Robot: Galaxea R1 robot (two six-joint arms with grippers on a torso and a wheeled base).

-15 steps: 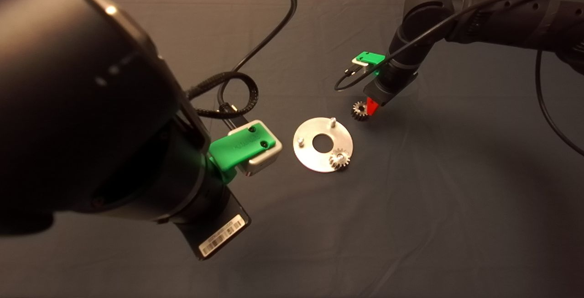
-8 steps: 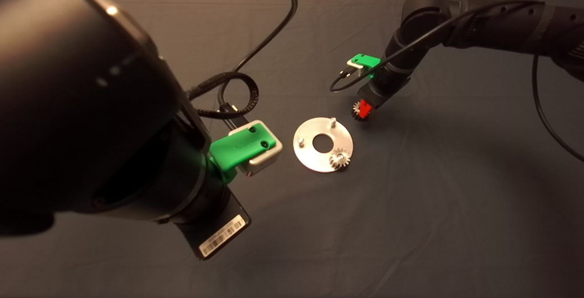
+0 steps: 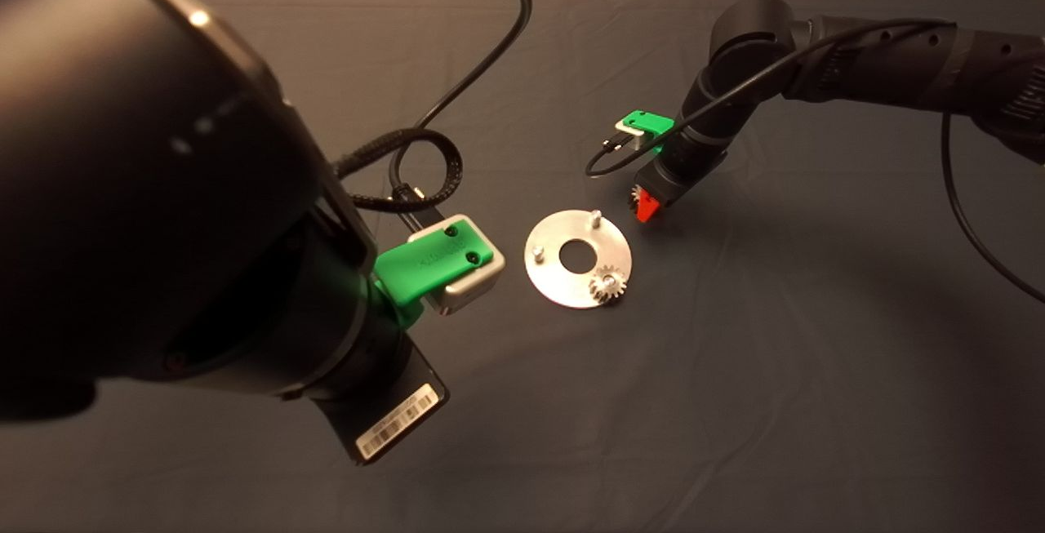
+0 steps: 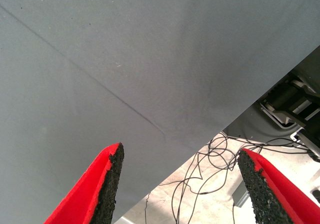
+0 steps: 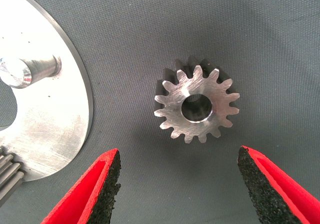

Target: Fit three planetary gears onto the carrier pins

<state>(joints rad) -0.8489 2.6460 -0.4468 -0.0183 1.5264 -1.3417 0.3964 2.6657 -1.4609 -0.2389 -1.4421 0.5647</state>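
You are lining up on a loose gear (image 5: 196, 107) lying flat on the mat (image 3: 775, 337), just beside the disc (image 3: 555, 272) and not touching it. In the right wrist view the right gripper (image 5: 177, 184) is hanging over it with its jaws spread wider than the gear and touching nothing. Lower straight, centre the gear between the pads, and close on its teeth evenly so it lifts level for a pin (image 3: 597, 215).

Nearer you, the left gripper (image 4: 180, 184) is hanging idle at the mat's edge, jaws spread and empty.

On the disc, 1 gear (image 3: 608, 282) is already sitting on a pin; 2 pins are standing bare. A third gear is not in view.
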